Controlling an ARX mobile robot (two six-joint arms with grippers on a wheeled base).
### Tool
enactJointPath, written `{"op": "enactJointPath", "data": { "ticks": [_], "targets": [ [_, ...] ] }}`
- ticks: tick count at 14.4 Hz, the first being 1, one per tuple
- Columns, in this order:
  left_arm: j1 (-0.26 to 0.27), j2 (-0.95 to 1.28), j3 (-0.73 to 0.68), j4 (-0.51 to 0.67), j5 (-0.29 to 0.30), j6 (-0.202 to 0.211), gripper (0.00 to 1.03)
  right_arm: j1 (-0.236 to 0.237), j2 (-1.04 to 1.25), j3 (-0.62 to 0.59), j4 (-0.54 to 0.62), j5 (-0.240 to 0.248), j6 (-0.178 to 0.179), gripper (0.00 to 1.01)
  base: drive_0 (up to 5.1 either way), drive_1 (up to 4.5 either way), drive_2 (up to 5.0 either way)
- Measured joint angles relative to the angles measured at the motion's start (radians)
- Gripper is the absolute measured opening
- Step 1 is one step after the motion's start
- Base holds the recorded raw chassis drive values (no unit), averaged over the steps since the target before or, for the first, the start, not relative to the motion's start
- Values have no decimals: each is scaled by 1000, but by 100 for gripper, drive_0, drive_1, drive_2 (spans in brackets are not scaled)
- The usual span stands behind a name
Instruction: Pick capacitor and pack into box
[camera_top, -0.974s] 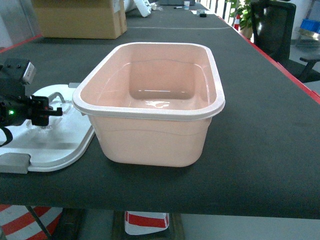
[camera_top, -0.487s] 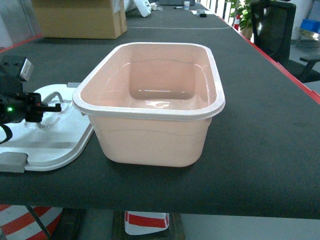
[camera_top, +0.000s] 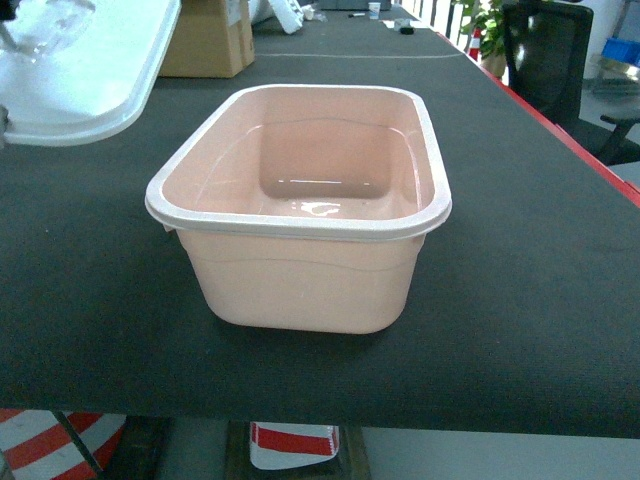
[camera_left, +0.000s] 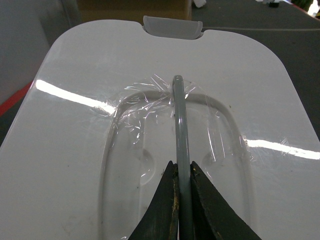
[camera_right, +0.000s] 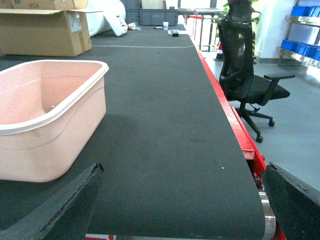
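Lifted off the bench, the lid (camera_top: 85, 70) now hangs up-left of the box (camera_top: 300, 200), left hand (camera_left: 182, 195) pinching its handle (camera_left: 179, 125); right hand (camera_right: 180, 200) spread, idle.

The box (camera_top: 300, 205) stands on the tabletop (camera_top: 520, 260) near its front edge, open side up. The lid (camera_top: 85, 65) is raised off the tabletop at the box's far left, its handle (camera_left: 180, 125) between the left gripper's (camera_left: 181, 175) closed fingers. A cardboard carton (camera_top: 205, 38) sits behind. An office chair (camera_right: 247, 75) stands right of the tabletop.
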Motion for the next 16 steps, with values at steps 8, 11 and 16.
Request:
{"op": "enactJointPath", "data": {
  "ticks": [8, 11, 16],
  "targets": [
    [-421, -45, 37, -177, -294, -61, 2, 0, 0, 0, 0, 0, 0, 98, 0, 0, 0],
    [-509, -29, 66, -229, -368, -105, 2, 0, 0, 0, 0, 0, 0, 98, 0, 0, 0],
    [-542, 38, 100, -256, -380, -163, 2, 0, 0, 0, 0, 0, 0, 98, 0, 0, 0]
  ]
}}
